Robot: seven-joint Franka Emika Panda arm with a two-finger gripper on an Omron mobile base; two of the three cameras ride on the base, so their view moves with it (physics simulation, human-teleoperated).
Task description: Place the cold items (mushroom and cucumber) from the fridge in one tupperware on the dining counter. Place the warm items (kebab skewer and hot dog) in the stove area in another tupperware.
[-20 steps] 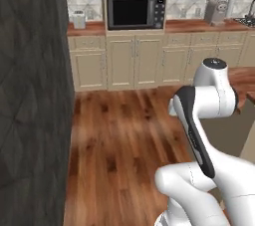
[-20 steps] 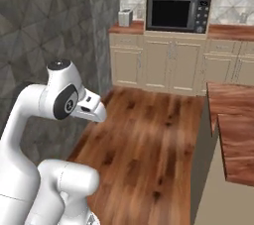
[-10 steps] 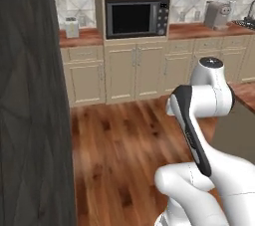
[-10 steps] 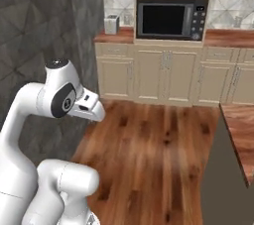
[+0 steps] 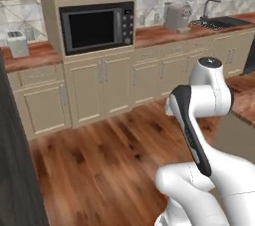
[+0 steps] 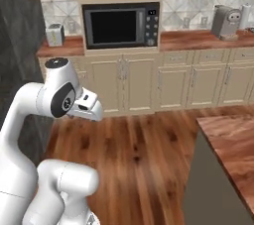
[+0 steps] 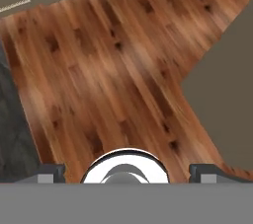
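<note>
Wooden floor (image 7: 108, 65), claw (image 7: 126, 172) tips wide apart, grey counter side (image 7: 222, 85), dark tiled wall

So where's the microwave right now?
The microwave sits built into the cabinets straight ahead across the wooden floor, with the toaster on its left and the coffee machine on its right.

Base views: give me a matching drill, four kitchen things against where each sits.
Things:
1. microwave
2. toaster
3. coffee machine
4. sink

Places:
A. on the counter left of the microwave
B. far right, under a faucet
C. on the counter right of the microwave
D. built in between the cabinets

Pairs: 1-D, 2-A, 3-C, 4-B
</note>
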